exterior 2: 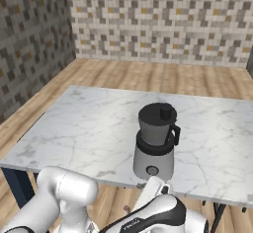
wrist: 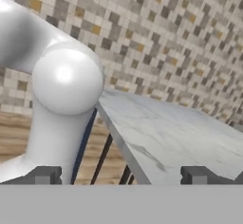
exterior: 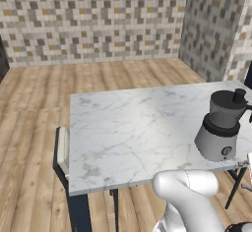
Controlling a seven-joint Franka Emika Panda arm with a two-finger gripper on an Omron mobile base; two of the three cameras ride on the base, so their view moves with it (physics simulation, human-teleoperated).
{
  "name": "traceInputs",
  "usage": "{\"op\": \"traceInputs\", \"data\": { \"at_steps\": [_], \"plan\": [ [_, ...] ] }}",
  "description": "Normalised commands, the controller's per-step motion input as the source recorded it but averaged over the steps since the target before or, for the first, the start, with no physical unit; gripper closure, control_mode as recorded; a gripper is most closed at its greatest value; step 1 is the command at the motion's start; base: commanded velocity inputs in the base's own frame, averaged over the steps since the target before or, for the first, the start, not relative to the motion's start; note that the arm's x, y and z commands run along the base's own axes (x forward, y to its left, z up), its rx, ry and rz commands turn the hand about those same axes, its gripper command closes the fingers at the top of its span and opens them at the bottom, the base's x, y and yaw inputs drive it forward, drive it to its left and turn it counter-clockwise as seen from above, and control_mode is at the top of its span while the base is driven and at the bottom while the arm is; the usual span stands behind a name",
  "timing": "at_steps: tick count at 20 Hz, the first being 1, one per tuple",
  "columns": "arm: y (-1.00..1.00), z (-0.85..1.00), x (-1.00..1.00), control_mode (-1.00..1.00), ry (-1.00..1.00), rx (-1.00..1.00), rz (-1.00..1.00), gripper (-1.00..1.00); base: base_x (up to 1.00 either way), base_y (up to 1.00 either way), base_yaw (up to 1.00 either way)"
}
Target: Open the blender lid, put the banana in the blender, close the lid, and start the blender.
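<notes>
The blender (exterior: 220, 130) (exterior 2: 154, 145) stands upright near the front edge of a white marble table (exterior: 128, 128) (exterior 2: 74, 123), its knob facing me. The black blender lid (exterior: 229, 99) (exterior 2: 158, 113) sits flat on the dark jar, with its small knob on top. The banana is out of view. In the hand view my gripper (wrist: 121, 175) is open, its fingertips (wrist: 45, 174) far apart with nothing between them. It looks from low down along the table's front edge (wrist: 180, 137), past the arm's white elbow.
Mosaic-tiled walls (exterior: 98, 19) (exterior 2: 163, 24) close the room behind and to the side, over a wooden floor (exterior: 29, 128). Dark table legs (exterior: 78, 211) (wrist: 102, 156) stand under the top. A pale flat panel (exterior: 61, 150) hangs at the table's left end.
</notes>
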Motion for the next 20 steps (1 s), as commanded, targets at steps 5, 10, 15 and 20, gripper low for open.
{"op": "traceInputs", "data": {
  "at_steps": [5,10,15,20],
  "plan": [
    [0.35,0.22,0.0,-1.0,0.0,-0.02,-0.14,-1.0,0.0,0.0,0.0],
    [0.06,0.08,0.0,-1.0,0.01,-0.03,-0.12,-1.0,0.0,0.0,0.0],
    [-0.28,-0.02,0.0,-1.0,0.0,0.0,-0.01,-1.0,0.0,0.0,0.0],
    [-0.1,0.0,0.06,-1.0,0.0,0.0,0.0,-1.0,0.0,0.0,0.0]
  ]
}}
